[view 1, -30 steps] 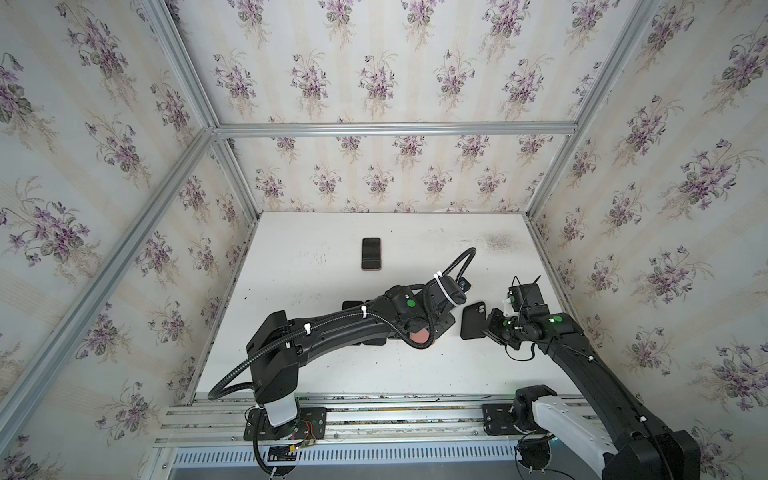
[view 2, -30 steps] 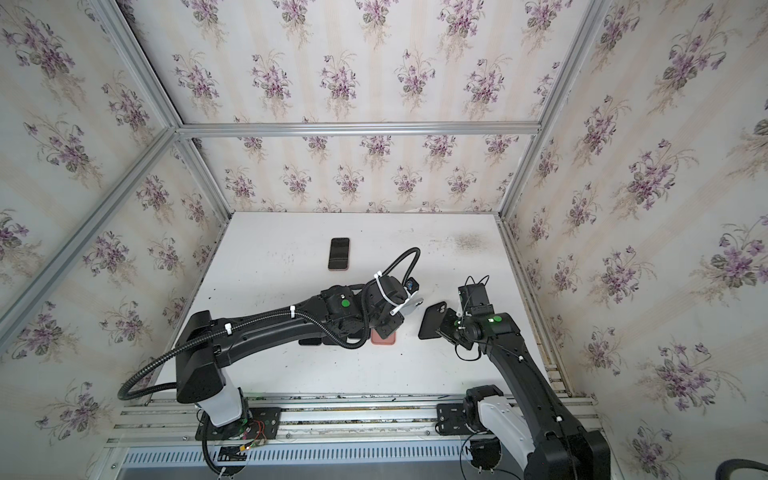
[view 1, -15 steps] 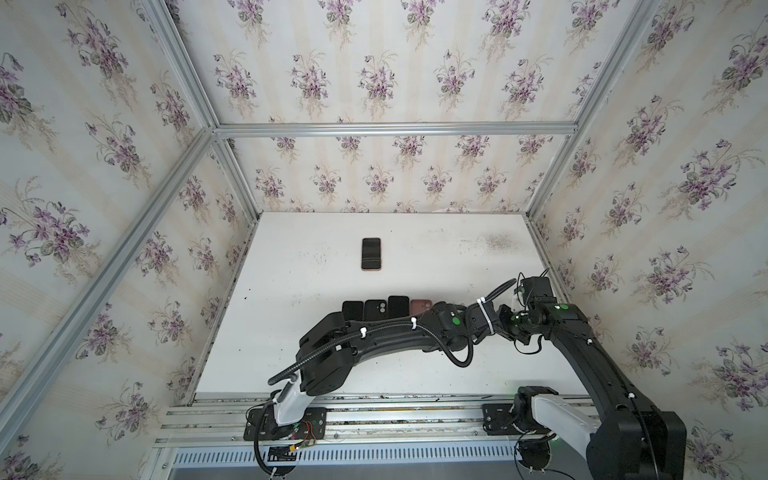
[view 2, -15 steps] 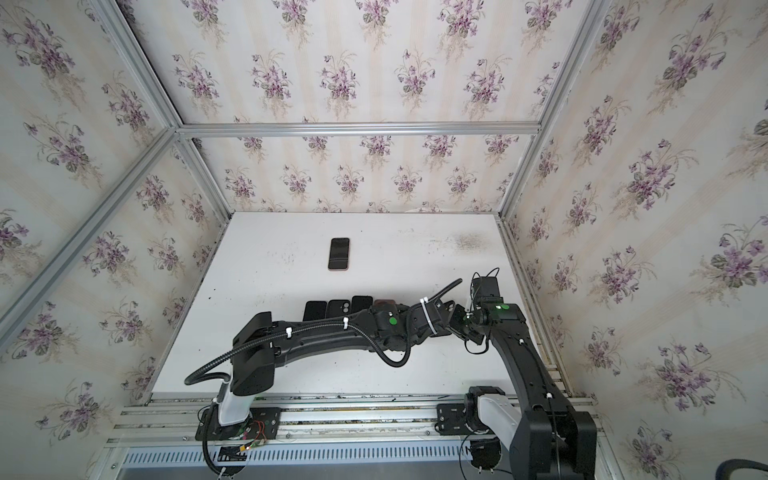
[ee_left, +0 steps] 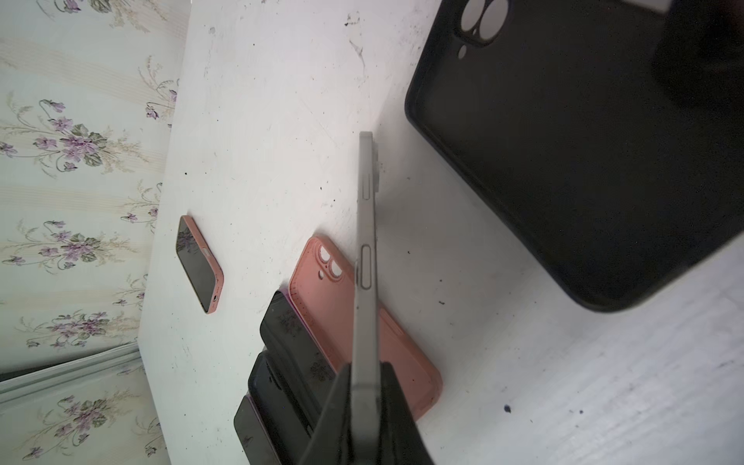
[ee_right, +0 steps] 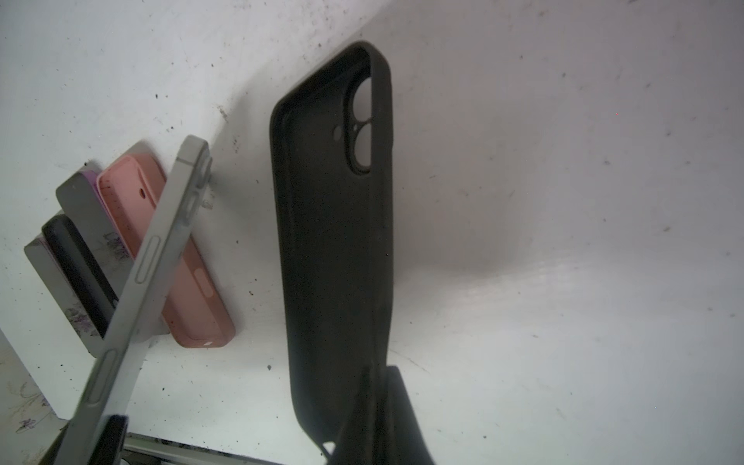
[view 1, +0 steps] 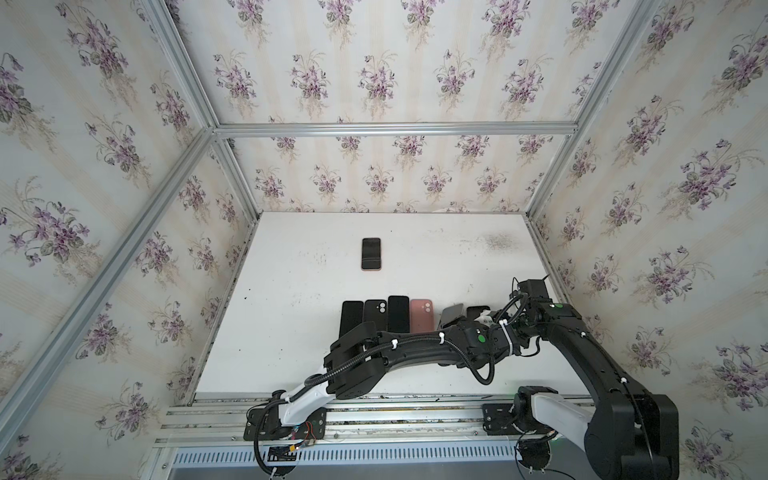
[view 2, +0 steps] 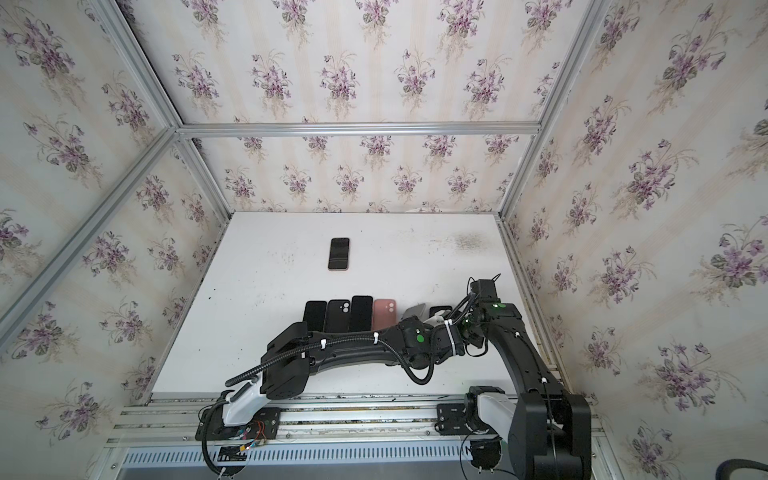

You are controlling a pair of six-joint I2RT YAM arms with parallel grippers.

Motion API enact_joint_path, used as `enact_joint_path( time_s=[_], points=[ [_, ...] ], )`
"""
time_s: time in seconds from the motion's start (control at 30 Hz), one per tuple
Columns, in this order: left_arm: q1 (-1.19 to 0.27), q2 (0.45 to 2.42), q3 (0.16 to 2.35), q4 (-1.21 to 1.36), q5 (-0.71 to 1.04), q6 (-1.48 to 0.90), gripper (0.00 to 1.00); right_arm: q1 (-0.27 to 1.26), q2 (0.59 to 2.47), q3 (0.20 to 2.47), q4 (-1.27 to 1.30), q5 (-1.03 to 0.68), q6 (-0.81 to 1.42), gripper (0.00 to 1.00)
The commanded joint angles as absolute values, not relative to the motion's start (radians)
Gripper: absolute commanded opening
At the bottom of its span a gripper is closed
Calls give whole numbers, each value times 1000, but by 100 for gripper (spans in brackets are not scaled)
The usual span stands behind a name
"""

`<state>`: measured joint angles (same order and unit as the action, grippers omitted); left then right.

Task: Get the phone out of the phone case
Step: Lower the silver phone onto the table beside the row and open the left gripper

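Observation:
The grey phone [ee_left: 366,241] is out of its case and hangs edge-on above the table, with my left gripper [ee_left: 365,386] shut on its end. In both top views it shows at the right end of the row [view 1: 452,312] [view 2: 415,311]. The empty black phone case [ee_right: 330,241] hangs beside it, camera holes away from the jaws, pinched at its end by my right gripper [ee_right: 376,402], which is shut on it. Phone [ee_right: 161,249] and case [ee_left: 563,161] are a little apart. In both top views the arms hide the two grippers.
A row lies on the white table [view 1: 415,249]: three black phones or cases [view 1: 374,316] and an empty pink case [view 1: 422,313] right under the held phone. A phone in a pink case [view 1: 371,254] lies further back. The right wall frame [view 1: 548,282] is close.
My left arm has turned and brought the phone lower, uncovering the row. My right gripper has barely moved with the black case.

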<state>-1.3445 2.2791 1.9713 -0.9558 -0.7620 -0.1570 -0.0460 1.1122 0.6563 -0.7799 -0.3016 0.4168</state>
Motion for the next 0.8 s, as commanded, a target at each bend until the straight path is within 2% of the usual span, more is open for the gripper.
enact_joint_path(
  time_s=[0.0,0.67,0.77],
  points=[
    [-1363,2302,1980,-979,-732,-131,14,-43,1120,654,-720,-348,415,0],
    [-1367,2421,2063,-945,-639,-163,23,-43,1156,605,-612,-399,441,0],
    [-1361,2418,2076,-927,-628,-163,29,-43,1171,601,-598,-396,442,0]
  ],
)
